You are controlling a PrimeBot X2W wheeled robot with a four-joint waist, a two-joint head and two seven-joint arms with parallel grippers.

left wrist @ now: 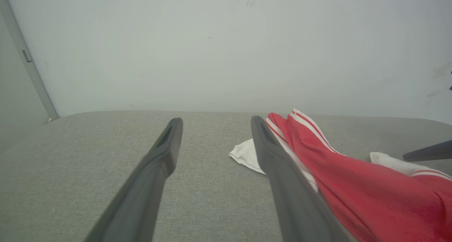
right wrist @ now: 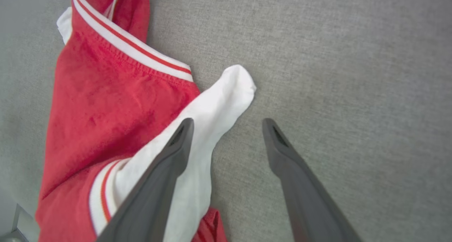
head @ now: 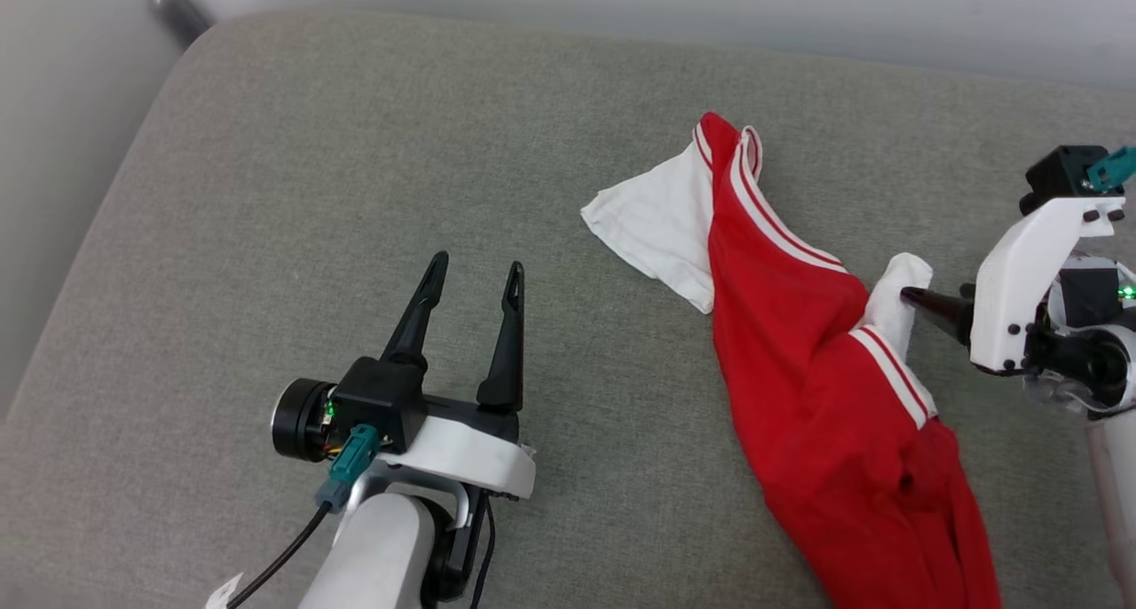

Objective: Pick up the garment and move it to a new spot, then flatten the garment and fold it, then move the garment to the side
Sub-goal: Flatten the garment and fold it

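Grey cushion under me, pale wall behind. The shirt lies bunched along its right side. My left gripper hangs wide open, empty, well apart. My right gripper, open and empty, has one finger over the white sleeve: I'd pinch low and firm.

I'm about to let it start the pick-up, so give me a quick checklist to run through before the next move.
1. Right gripper open: ok.
2. White sleeve within its span: ok, the sleeve's edge lies between the fingers in the right wrist view.
3. Right gripper touching cloth: cannot tell.
4. Left gripper open and apart from the garment: ok.
5. Garment flat: not ok, bunched and twisted.
6. Bare cushion for a new spot: ok, to the garment's left.
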